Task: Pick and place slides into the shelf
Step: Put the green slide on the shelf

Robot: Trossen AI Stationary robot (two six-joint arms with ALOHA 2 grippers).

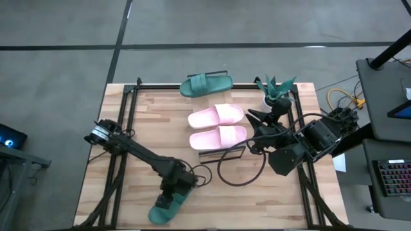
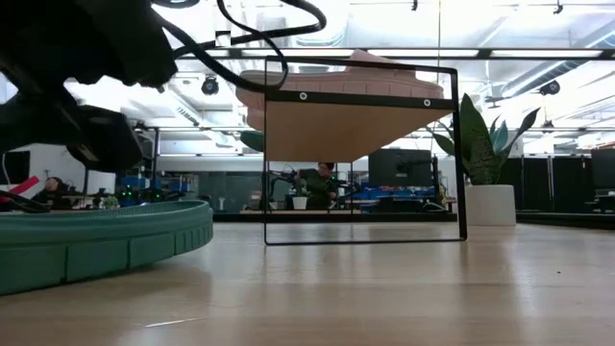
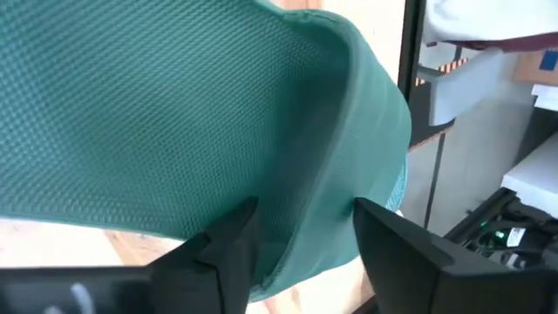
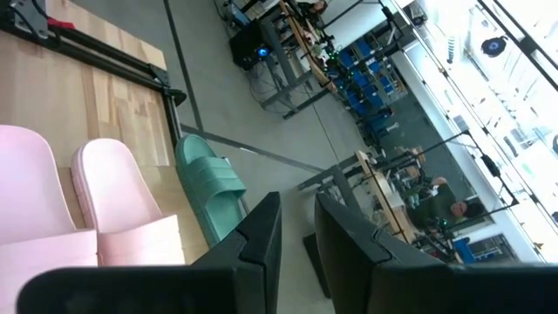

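Our left end effector (image 1: 172, 196) straddles the teal slide's (image 1: 166, 208) edge at the worktop's (image 1: 141, 128) near side, fingers (image 3: 228, 253) parted.

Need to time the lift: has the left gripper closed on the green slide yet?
Cannot tell. The left gripper straddles the green slide's edge, one finger each side; contact isn't clear.

Two pink slides (image 1: 217, 126) lay side by side mid-table, one teal slide (image 1: 206, 85) at the far edge, another (image 1: 166, 208) at the near edge.
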